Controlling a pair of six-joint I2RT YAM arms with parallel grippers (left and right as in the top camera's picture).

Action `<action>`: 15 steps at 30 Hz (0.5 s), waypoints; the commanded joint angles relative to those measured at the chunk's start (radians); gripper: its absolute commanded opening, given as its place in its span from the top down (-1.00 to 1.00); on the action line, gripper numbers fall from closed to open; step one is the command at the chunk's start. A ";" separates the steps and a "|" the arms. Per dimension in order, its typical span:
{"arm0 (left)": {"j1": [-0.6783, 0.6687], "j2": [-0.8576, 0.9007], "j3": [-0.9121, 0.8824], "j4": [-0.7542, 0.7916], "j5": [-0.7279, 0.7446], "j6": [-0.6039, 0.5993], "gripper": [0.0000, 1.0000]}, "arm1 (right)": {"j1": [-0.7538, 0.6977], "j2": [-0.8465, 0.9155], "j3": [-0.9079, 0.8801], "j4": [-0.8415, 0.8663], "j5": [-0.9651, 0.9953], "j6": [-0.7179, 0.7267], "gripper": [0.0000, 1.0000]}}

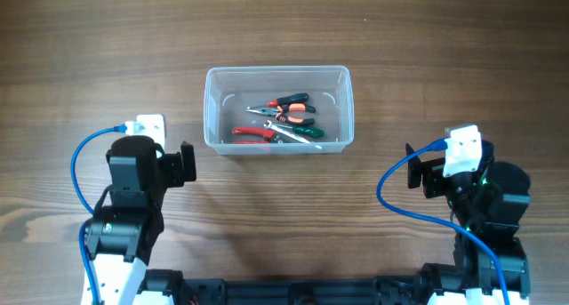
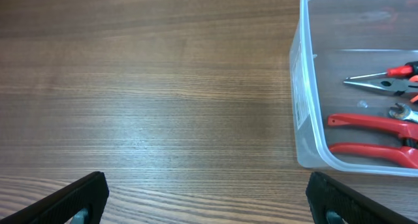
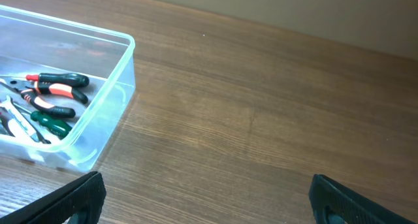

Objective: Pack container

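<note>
The clear plastic container (image 1: pixel 213 109) stands at the table's middle back. Inside it lie red-handled pliers (image 1: pixel 252 134), black-and-orange pliers (image 1: pixel 286 104) and a green-handled tool (image 1: pixel 305 127). The container also shows at the right of the left wrist view (image 2: pixel 302 87) with the red pliers (image 2: pixel 372 123) in it, and at the left of the right wrist view (image 3: pixel 121 74). My left gripper (image 1: pixel 185 163) is open and empty, front-left of the container. My right gripper (image 1: pixel 418 173) is open and empty, front-right of it.
The wooden table (image 1: pixel 107 56) spreads all round the container. Blue cables (image 1: pixel 78 163) loop beside each arm. A paler strip runs along the table's far edge in the right wrist view (image 3: pixel 313 15).
</note>
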 commanded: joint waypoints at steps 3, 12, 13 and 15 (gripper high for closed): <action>0.003 0.039 -0.009 0.003 -0.012 0.005 -1.00 | 0.069 -0.141 -0.005 0.003 0.006 -0.011 -0.99; 0.003 0.108 -0.009 0.003 -0.012 0.005 -1.00 | 0.131 -0.527 -0.058 -0.027 0.068 0.001 -0.99; 0.003 0.111 -0.009 0.003 -0.012 0.005 -1.00 | 0.131 -0.549 -0.091 0.030 0.100 0.048 -0.99; 0.003 0.114 -0.009 0.003 -0.012 0.005 -1.00 | 0.134 -0.560 -0.162 0.152 0.167 0.169 -1.00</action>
